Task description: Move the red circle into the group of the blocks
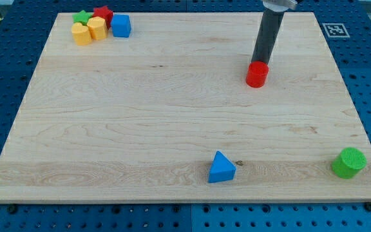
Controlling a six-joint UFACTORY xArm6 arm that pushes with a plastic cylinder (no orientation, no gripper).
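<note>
There is just one view. It shows a wooden worktop (172, 116) with small blocks on it.

There are no boxes or bowls here, so nothing sits inside anything. All the blocks lie flat on the wood.

The red circle (257, 75) is in the upper right part of the worktop, by itself. The dark rod (267, 35) comes down from the view's top, leaning a little. My tip (260, 62) is right at the top back edge of the red circle and looks like it is touching it. The tip sits on the side of the circle that is nearer the view's top.

The arm has no pincer. It has only the rod, so nothing opens or shuts, and nothing is held. The tip can only press on a block.

The group of blocks is far away, in the view's top left corner. It has a green star (81, 17), a red star (103, 14), a blue cube (121, 26) and two yellow blocks (89, 30). They are packed close and touch each other.

Two more blocks are near the view's bottom. A blue triangle (221, 168) is in the middle of the bottom edge. A green circle (349, 162) is in the bottom right corner. Both are well apart from the red circle and from the group.
</note>
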